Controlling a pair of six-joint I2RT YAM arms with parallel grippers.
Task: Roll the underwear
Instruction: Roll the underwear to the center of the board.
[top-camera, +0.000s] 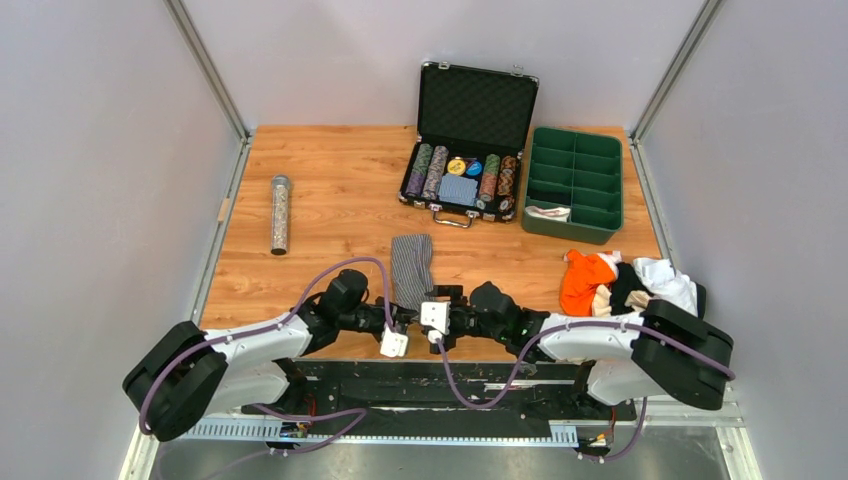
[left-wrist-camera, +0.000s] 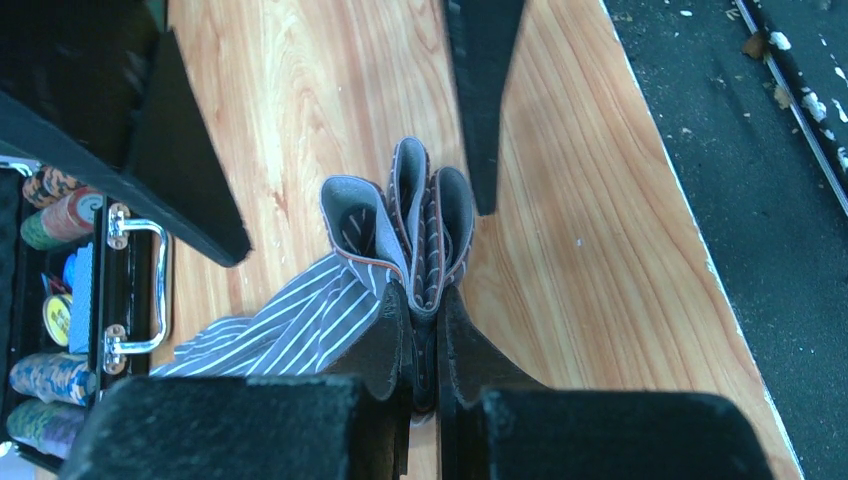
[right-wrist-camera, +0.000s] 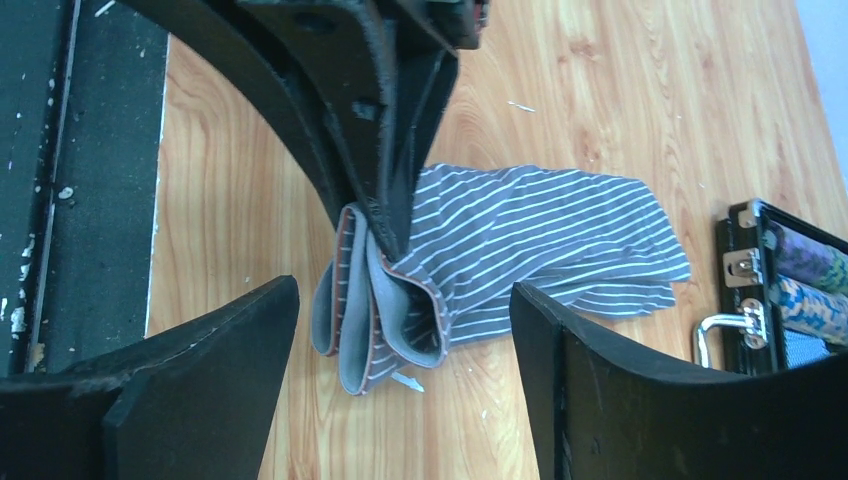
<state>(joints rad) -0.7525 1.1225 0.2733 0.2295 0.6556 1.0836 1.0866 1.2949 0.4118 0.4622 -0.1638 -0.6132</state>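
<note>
Pinching the bunched waistband end of the pinstriped underwear (top-camera: 412, 268), the left gripper (left-wrist-camera: 425, 310) is clamped on the folds at the garment's 6 o'clock end. The rest of the cloth lies flat, its long axis running toward 12 o'clock. The right gripper (right-wrist-camera: 400, 300) meets it from 3 o'clock, jaws wide apart and holding nothing, one finger on either side of the folds. I judge the roll must travel toward 12 o'clock over bare wooden table (top-camera: 330, 200), with room before the chip case (top-camera: 470, 150); the pile of other underwear (top-camera: 625, 285) sits well apart at 3 o'clock.
</note>
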